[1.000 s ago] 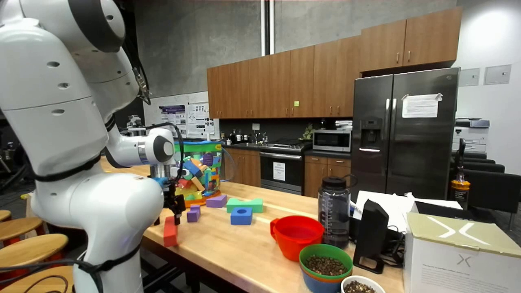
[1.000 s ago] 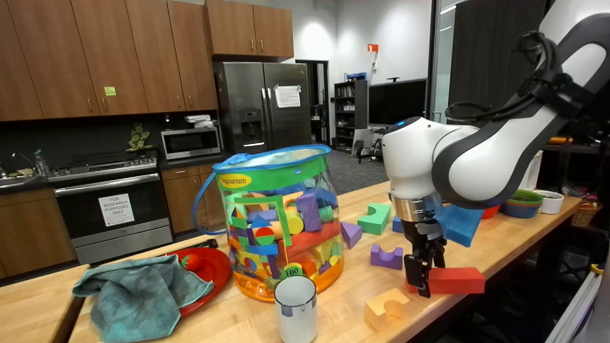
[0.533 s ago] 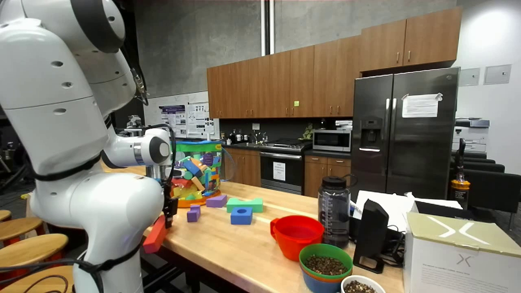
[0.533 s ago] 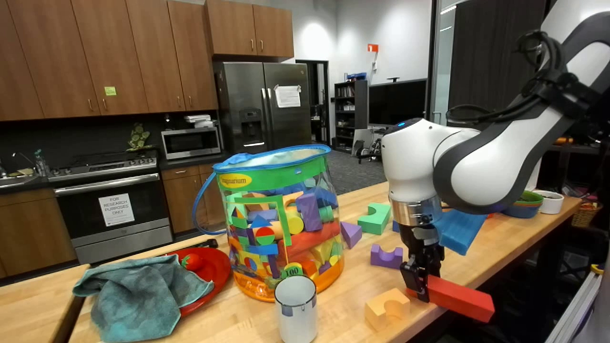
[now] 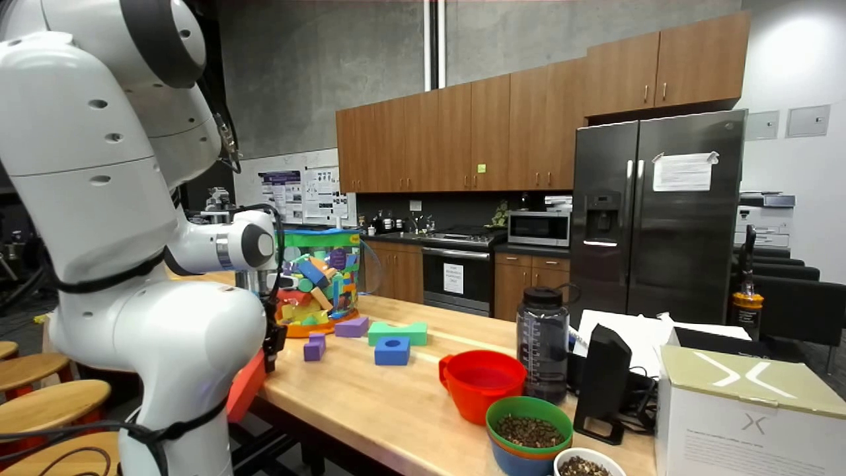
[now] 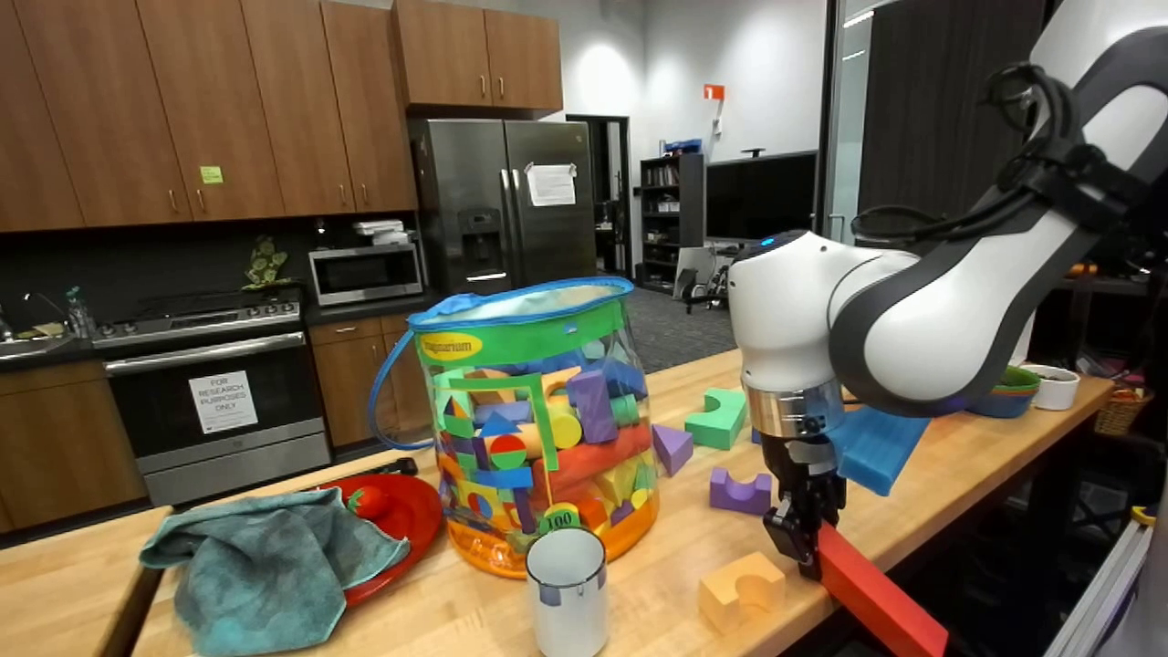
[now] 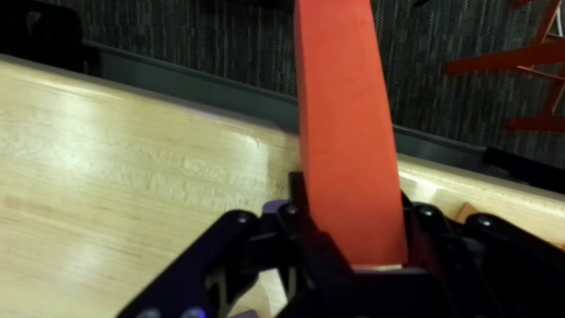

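Pinching the red block [image 7: 348, 132] near 1 end, the gripper [image 6: 812, 552] stands at the lower right of the frame in an exterior view. Its 2 fingers [image 6: 792, 538] bear on opposite long sides of the block, as the wrist view shows. In that view the block extends from the lower middle to the top edge, projecting past the border of the wooden table [image 7: 132, 176] over the dark carpet [image 7: 190, 31]. Contact between the gripped end and the tabletop cannot be determined. In an exterior view, an orange notched block [image 6: 741, 591] lies just left of the gripper, with a purple notched block [image 6: 740, 495] to the gripper's upper left. At the frame center stands a clear bag of blocks [image 6: 547, 339], a white cup [image 6: 568, 607] in front of it. In an exterior view, a blue block [image 5: 392, 355] with 1 hole lies left of a red cup [image 5: 472, 403]
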### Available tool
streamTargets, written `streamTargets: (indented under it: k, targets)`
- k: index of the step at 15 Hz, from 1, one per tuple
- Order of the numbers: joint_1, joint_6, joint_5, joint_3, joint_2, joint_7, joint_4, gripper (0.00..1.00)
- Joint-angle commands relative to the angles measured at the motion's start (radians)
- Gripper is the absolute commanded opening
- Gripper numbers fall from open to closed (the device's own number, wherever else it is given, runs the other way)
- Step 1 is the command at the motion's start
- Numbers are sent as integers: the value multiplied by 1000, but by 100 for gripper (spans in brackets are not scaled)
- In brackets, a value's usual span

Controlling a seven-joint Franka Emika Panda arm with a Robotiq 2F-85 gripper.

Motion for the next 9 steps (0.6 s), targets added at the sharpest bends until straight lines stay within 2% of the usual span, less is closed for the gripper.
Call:
streamTargets:
  k: [1,4,7,9]
  targets:
    - [-7,-39,-26,-16,-31,-22,2,16]
    - [-35,-44,-62,-32,-66,0,1,16]
    - [-65,-101,-90,-63,-131,-24,-2,16]
    - [-103,-127,-154,-80,-179,-35,-13,16]
